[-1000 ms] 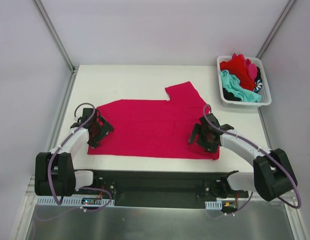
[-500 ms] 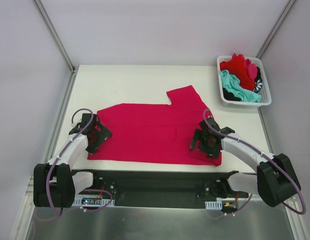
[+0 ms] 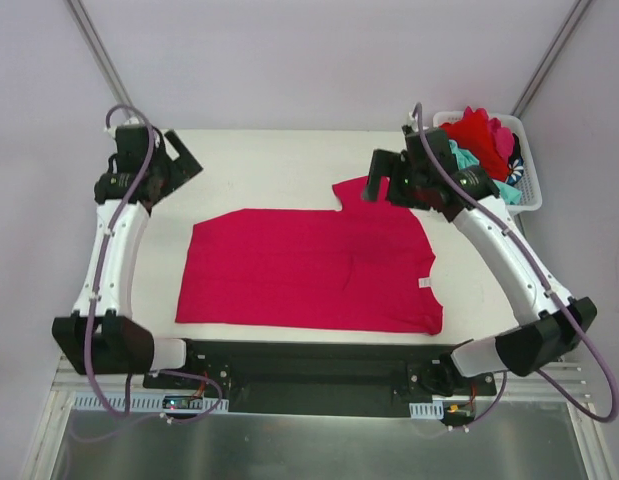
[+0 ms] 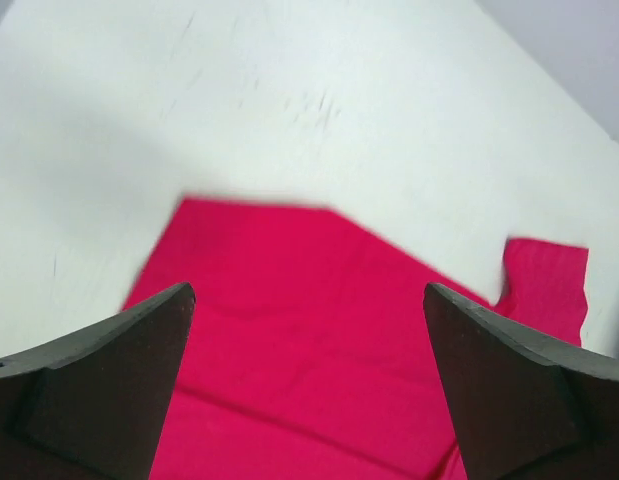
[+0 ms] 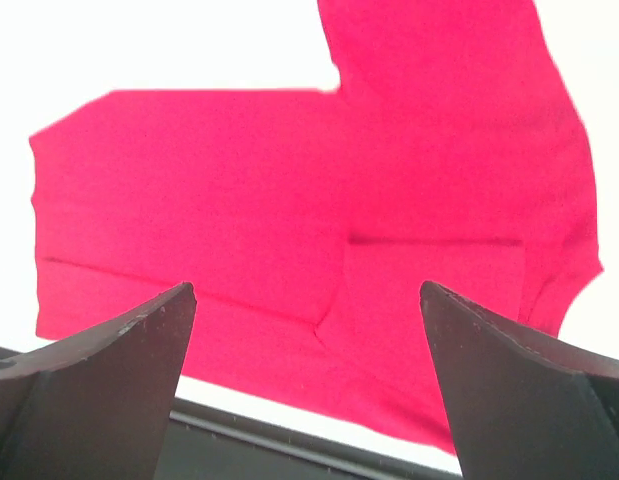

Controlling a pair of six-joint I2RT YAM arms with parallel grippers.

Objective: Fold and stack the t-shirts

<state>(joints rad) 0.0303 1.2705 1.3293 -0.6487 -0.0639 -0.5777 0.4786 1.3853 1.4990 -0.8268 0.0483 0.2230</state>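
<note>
A large magenta-pink t-shirt [image 3: 309, 265] lies flat in the middle of the white table, one sleeve [image 3: 354, 192] sticking out at its far right. My left gripper [image 3: 177, 162] is open and empty, raised above the table's far left, apart from the shirt. In the left wrist view the shirt [image 4: 289, 260] lies below the open gripper [image 4: 309, 295]. My right gripper [image 3: 381, 186] is open and empty, raised over the sleeve. The right wrist view shows the shirt [image 5: 289, 170] with fold creases under the open gripper [image 5: 307, 292].
A white slotted basket [image 3: 486, 207] at the far right corner holds a red shirt [image 3: 479, 130], a teal shirt [image 3: 469, 170] and a dark striped one [image 3: 516, 165]. A black rail [image 3: 309, 360] runs along the near table edge. Enclosure walls stand on both sides.
Both grippers have left the shirt's near corners, risen and swung to the far side of the table. The shirt now lies flat, its near edge close to the table's front.
</note>
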